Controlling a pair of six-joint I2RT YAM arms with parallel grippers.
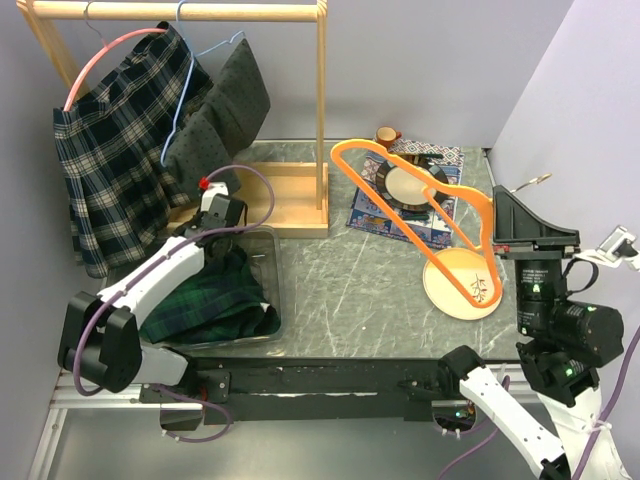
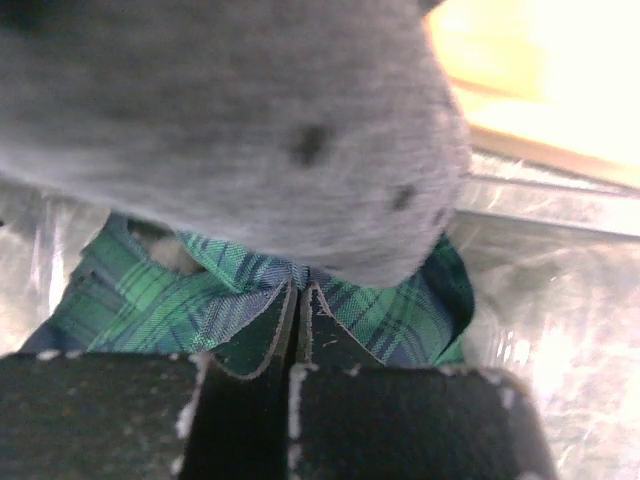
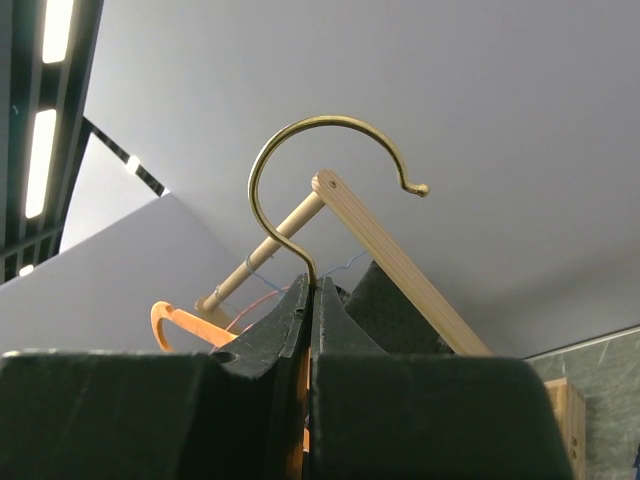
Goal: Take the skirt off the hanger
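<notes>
A green plaid skirt (image 1: 215, 300) lies bunched in a clear bin (image 1: 270, 262) at the front left. My left gripper (image 1: 225, 215) is at the bin's back end. In the left wrist view it (image 2: 297, 298) is shut with its tips pinching a fold of the skirt (image 2: 150, 310). My right gripper (image 1: 507, 244) is shut on the brass hook (image 3: 300, 140) of a bare orange hanger (image 1: 420, 215), which hangs slanted over the table. The right wrist view shows the jaws (image 3: 313, 290) closed on the hook's stem.
A wooden rack (image 1: 322, 100) at the back left holds a dark plaid skirt (image 1: 115, 170) on a pink hanger and a grey dotted skirt (image 1: 215, 125), which hangs close over my left gripper. A cream plate (image 1: 450, 292), a patterned mat (image 1: 440, 225) and a cup (image 1: 386, 136) lie right of centre.
</notes>
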